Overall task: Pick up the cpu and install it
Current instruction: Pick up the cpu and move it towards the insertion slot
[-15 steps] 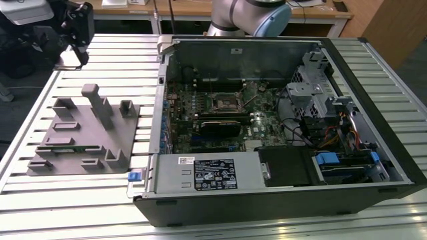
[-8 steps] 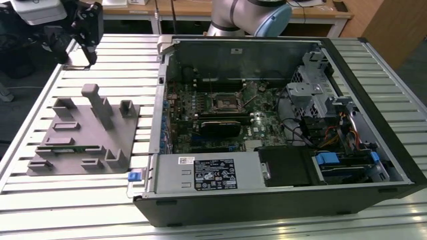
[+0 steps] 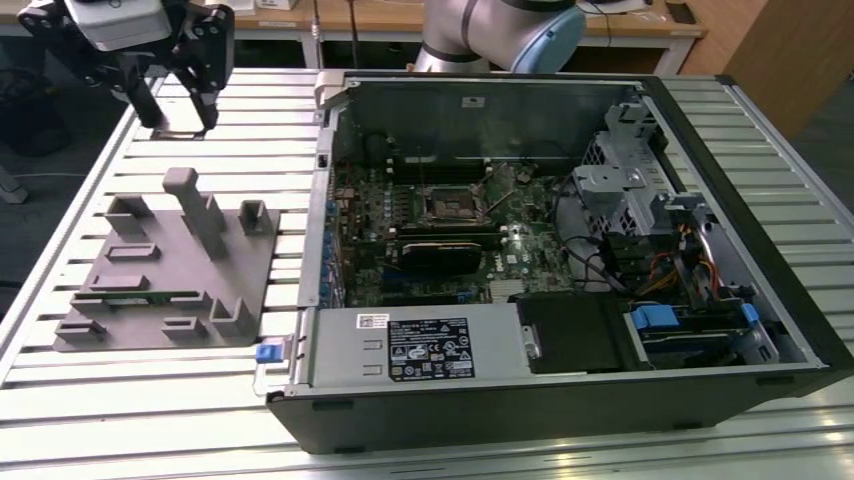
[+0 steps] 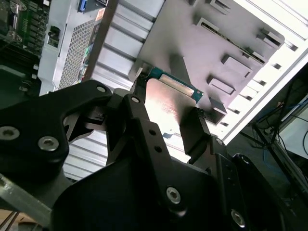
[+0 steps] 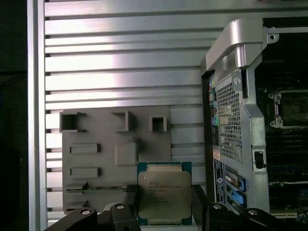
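we see the black gripper clenched on the cpu, with matte fingers pressing opposite edges of the flat square chip. its brushed silvery lid sits in a thin green rim. in the exterior view it hangs over the ribbed aluminium table, beyond the moulded grey tray and apart from the open computer case with its square socket frame.

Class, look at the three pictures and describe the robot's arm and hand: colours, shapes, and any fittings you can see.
The arm is a rounded silver-grey tube with a light blue joint cap. The hand is black, built from flat linked bars with two slim fingers, joined by silver screws; a white block sits above it.
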You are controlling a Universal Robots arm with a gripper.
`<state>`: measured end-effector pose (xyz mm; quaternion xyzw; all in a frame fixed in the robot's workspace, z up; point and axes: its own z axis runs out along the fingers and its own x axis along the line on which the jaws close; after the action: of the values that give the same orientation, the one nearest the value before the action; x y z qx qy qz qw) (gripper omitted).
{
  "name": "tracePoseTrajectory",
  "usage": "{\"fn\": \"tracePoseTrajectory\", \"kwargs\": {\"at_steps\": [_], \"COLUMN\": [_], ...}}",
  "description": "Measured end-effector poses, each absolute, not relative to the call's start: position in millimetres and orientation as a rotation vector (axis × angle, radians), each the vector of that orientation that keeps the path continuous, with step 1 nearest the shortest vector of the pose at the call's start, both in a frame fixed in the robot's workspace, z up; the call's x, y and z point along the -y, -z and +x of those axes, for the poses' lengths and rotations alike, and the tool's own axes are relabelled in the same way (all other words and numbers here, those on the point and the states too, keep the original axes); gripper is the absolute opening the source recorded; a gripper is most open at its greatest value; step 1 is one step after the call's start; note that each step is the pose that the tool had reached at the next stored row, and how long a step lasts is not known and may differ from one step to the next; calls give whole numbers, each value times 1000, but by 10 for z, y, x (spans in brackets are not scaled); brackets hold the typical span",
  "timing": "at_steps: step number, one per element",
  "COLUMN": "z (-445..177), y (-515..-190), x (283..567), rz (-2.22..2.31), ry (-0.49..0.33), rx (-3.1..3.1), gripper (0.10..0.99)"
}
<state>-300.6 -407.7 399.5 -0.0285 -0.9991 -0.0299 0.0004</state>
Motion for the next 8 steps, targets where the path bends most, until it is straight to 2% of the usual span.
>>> {"fn": "tracePoseTrajectory", "kwargs": {"at_steps": [8], "z": [-2816], "y": [-3995], "x": [4072], "rz": [-89], "ry": [94], "rx": [3138], "gripper": [533]}}
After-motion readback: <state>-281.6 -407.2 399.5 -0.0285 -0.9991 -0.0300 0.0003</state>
